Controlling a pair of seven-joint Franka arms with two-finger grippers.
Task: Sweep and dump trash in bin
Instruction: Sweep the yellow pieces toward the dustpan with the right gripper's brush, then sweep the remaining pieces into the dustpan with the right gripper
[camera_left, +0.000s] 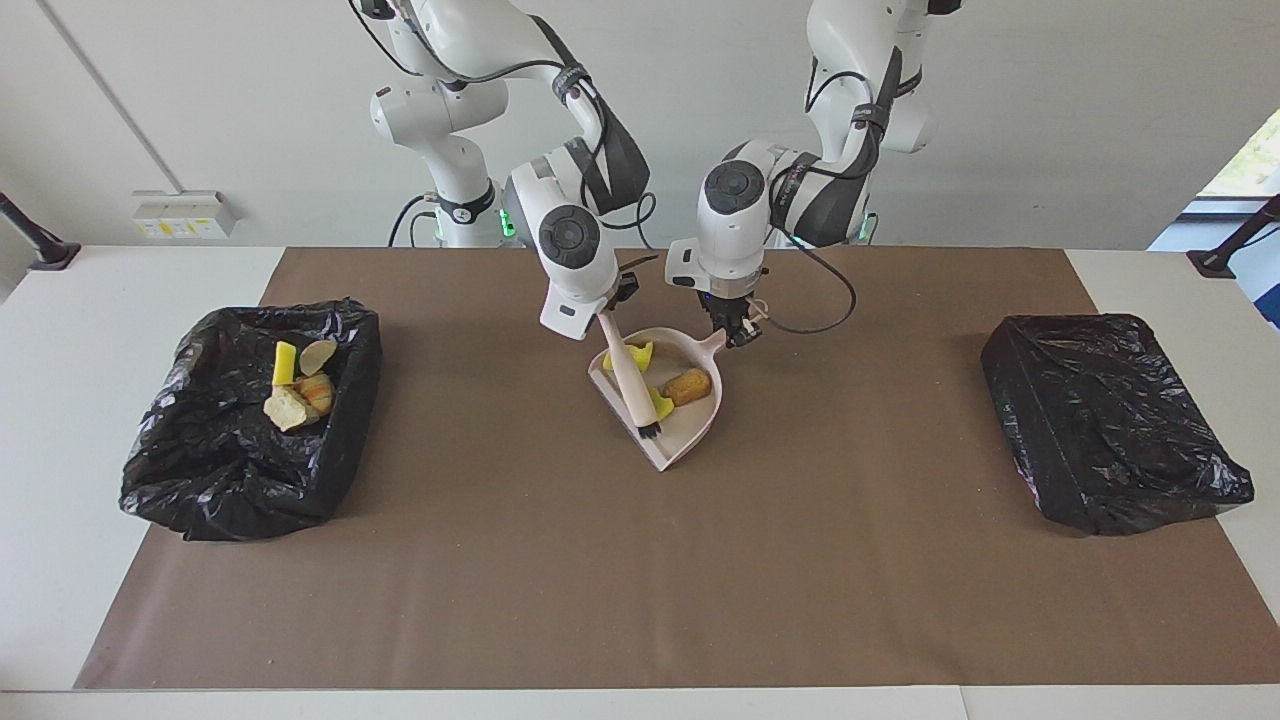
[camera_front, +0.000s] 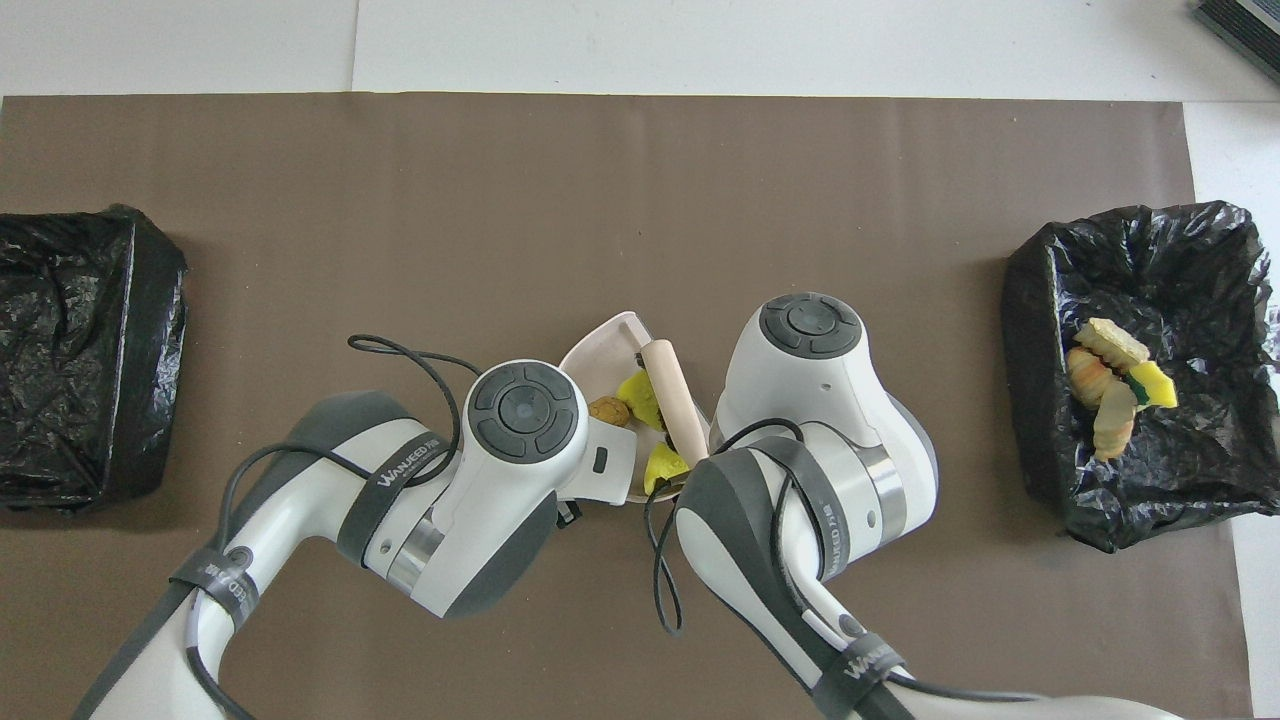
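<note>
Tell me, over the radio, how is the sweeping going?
Right gripper shut on brush, sweeping in dustpan. Left gripper shut on dustpan handle. Three scraps in pan, four in bin. Nothing blocking.

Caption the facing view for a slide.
Right gripper sweeps beige hand brush across pale pink dustpan held by left gripper.

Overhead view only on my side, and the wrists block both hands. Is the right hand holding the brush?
Observer: Yes. The facing view shows the right hand shut on the brush at the top end of its handle.
Operator: Left hand?
Observer: The left hand is shut on the dustpan, gripping it by the handle.
Operator: Where are the bristles?
Observer: The bristles are down inside the pan near its open lip, beside a yellow sponge piece.
</note>
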